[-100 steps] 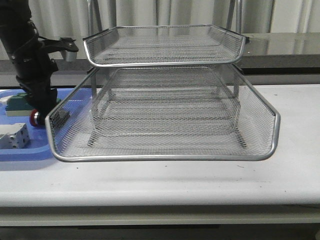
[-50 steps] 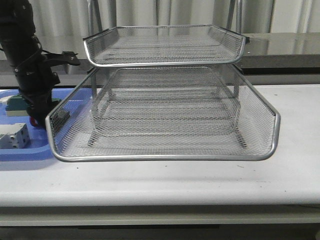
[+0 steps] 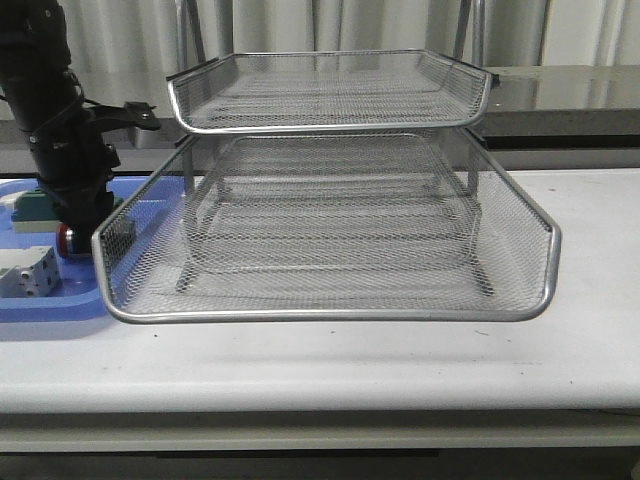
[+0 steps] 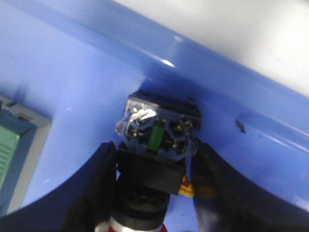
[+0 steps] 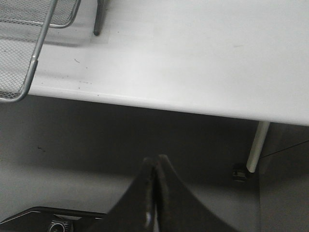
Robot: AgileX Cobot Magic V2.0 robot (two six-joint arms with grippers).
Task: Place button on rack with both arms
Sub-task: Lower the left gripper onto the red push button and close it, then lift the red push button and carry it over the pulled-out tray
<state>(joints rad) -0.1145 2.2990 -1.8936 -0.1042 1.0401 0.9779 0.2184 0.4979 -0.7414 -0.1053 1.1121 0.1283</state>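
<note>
Pale curtains hang behind a white table point(image 3: 400, 370), and the landmark on it is the rack point(image 3: 330, 230), a tiered silver wire-mesh stand. Just beside the rack's left rim lies a blue plastic tray point(image 3: 40, 300), and the push-button point(image 4: 157, 145) sits in that tray, close against its raised blue wall. From the wrist camera its transparent rear block with a green centre strip faces the lens, black body below, a sliver of red head at the frame's edge; the front view shows only a red spot point(image 3: 68, 238) under the arm. The left tool point(image 4: 154, 193) straddles the black body, one dark finger point(image 4: 96, 188) on each side and seemingly touching, so I judge the grip is closed or nearly closed for lifting toward the rack. A green block point(image 4: 9, 154) lies nearby in the tray, a white boxy component point(image 3: 28, 272) further forward. Beyond the rack's right side, the right tool point(image 5: 154, 193) hangs off the table edge, fingers pressed together, holding nothing, probably waiting its turn.
</note>
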